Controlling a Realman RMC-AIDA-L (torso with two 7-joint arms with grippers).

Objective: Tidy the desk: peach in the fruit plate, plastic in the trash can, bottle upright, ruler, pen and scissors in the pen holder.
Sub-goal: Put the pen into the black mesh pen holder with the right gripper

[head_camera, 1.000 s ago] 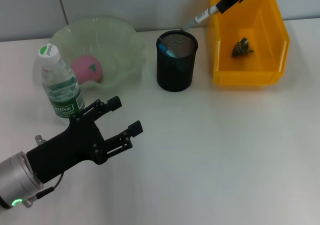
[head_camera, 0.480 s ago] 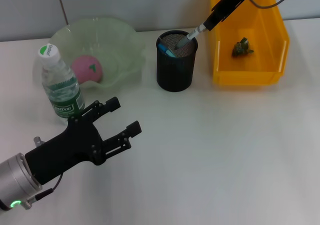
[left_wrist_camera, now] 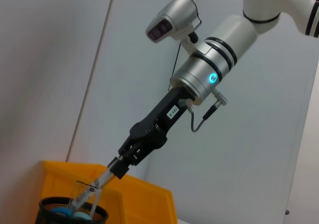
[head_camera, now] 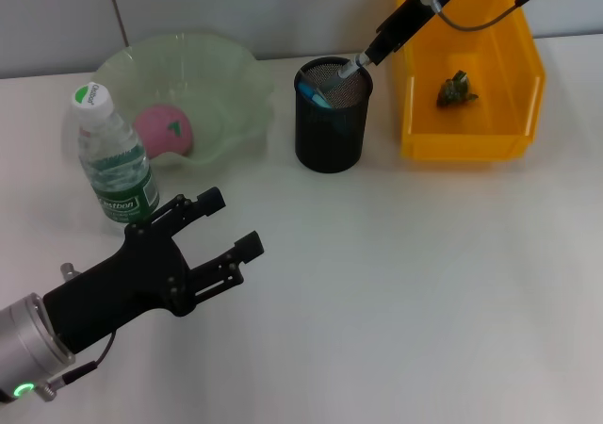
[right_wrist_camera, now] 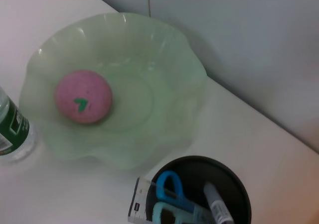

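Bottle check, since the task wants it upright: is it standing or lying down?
Upright. The bottle stands on its base on the table, cap on top, beside the fruit plate.

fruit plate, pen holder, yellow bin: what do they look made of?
Fruit plate: likely translucent pale-green plastic or glass; the table shows faintly through its wavy rim, mild gloss.
Pen holder: looks like black metal mesh; fine perforations visible on the wall, matte.
Yellow bin: probably moulded plastic; uniform opaque colour, smooth thick walls, slight sheen.
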